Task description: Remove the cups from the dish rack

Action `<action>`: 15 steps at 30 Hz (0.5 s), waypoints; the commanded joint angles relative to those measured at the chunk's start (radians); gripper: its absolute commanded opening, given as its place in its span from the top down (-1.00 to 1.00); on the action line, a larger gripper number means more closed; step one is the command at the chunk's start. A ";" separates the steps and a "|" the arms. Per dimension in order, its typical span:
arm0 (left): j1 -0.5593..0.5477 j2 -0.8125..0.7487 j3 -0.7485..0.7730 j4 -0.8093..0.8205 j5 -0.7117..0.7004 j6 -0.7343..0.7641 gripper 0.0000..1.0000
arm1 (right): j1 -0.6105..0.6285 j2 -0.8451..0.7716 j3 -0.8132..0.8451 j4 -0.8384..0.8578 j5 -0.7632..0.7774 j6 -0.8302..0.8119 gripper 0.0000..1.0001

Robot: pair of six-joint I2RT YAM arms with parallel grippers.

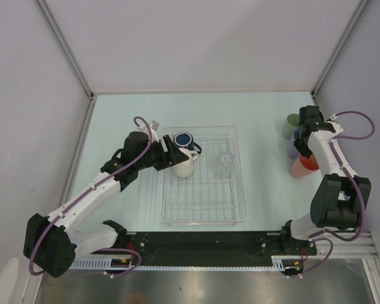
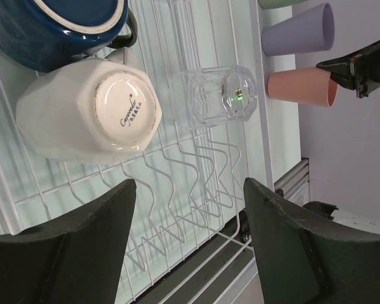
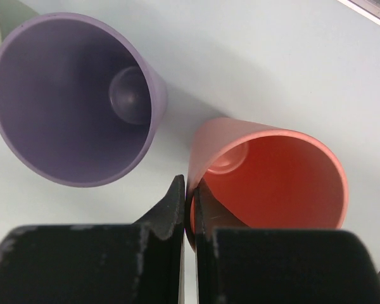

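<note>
A pale mint tabletop (image 1: 259, 114) fills the floor of an enclosure. Plain lavender-grey walls rise from its far edge (image 1: 202, 38), left edge (image 1: 25, 95) and right edge (image 1: 367, 76). Thin metal strips run up from the far left corner (image 1: 63, 47) and the far right corner (image 1: 339, 44). Along the near edge lies a black plate (image 1: 202, 240), and just past it a slotted pale rail (image 1: 202, 266). Nearer still is a brushed metal surface (image 1: 202, 288). A white rounded object (image 1: 3, 285), only partly in view, sits off the near left corner.
</note>
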State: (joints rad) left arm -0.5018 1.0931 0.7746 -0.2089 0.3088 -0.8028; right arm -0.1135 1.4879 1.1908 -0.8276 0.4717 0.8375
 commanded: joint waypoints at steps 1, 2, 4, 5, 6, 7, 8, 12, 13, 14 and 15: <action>-0.004 0.007 0.038 0.002 -0.017 0.016 -0.47 | -0.005 0.023 0.007 0.039 0.010 -0.005 1.00; -0.004 0.008 0.038 0.003 -0.014 0.014 -0.47 | -0.005 0.029 0.009 0.039 0.008 -0.003 1.00; -0.006 0.008 0.038 0.000 -0.017 0.014 -0.47 | -0.005 0.040 0.012 0.035 0.007 -0.002 1.00; -0.006 0.008 0.038 -0.003 -0.017 0.014 -0.47 | -0.005 0.044 0.013 0.033 0.007 0.000 1.00; -0.006 0.007 0.038 -0.003 -0.020 0.016 -0.47 | -0.005 0.045 0.010 0.031 0.007 -0.001 0.96; -0.006 0.007 0.040 -0.004 -0.020 0.016 -0.47 | -0.005 0.043 0.010 0.033 0.010 -0.002 0.92; -0.006 0.005 0.038 -0.004 -0.022 0.016 -0.47 | -0.005 0.044 0.010 0.031 0.011 -0.002 0.84; -0.009 0.008 0.041 -0.006 -0.022 0.016 -0.47 | -0.003 0.032 0.012 0.025 0.012 -0.002 0.68; -0.011 0.008 0.041 -0.007 -0.022 0.014 -0.47 | -0.003 0.028 0.013 0.022 0.010 -0.002 0.66; -0.011 0.008 0.041 -0.009 -0.023 0.014 -0.47 | -0.002 0.015 0.015 0.022 0.010 -0.003 0.62; -0.012 0.008 0.041 -0.009 -0.025 0.014 -0.47 | 0.003 0.009 0.018 0.019 0.011 -0.003 0.60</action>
State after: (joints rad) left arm -0.5041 1.1007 0.7746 -0.2237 0.2916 -0.8028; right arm -0.1135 1.5211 1.1912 -0.8021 0.4713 0.8356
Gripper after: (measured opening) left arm 0.737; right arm 0.183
